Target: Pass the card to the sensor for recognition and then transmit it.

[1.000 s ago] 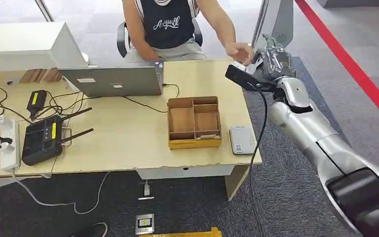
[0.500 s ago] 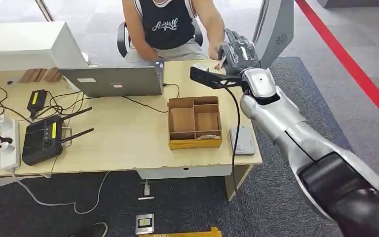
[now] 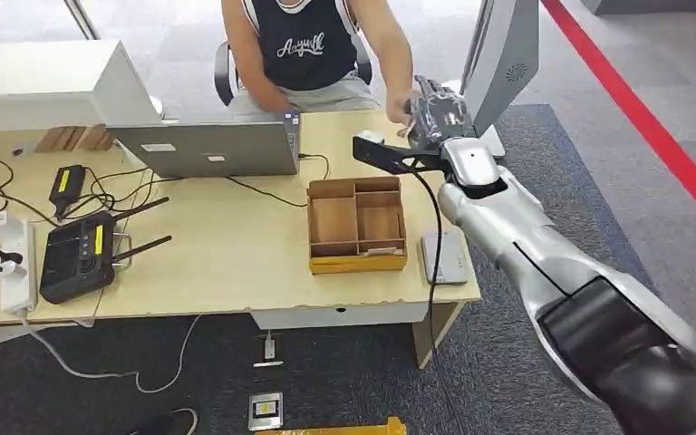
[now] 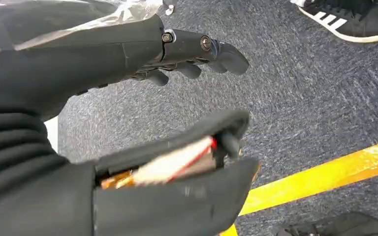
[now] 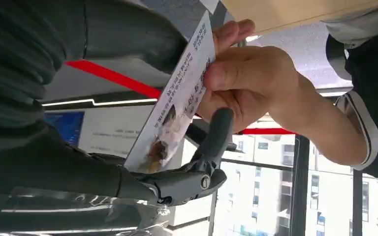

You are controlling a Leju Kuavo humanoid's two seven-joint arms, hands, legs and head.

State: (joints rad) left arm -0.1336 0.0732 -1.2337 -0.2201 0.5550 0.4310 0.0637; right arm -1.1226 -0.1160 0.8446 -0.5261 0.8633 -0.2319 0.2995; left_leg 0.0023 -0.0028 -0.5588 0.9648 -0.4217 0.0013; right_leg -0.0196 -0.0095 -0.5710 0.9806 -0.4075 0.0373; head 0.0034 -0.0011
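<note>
Fingers (image 5: 211,142) now offering card (image 5: 177,98), person's hand (image 5: 246,78) gripping

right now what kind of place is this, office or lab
Probably an office used for robot testing: a light wooden desk with a laptop, a router and loose cables, a seated person, grey carpet.
</note>
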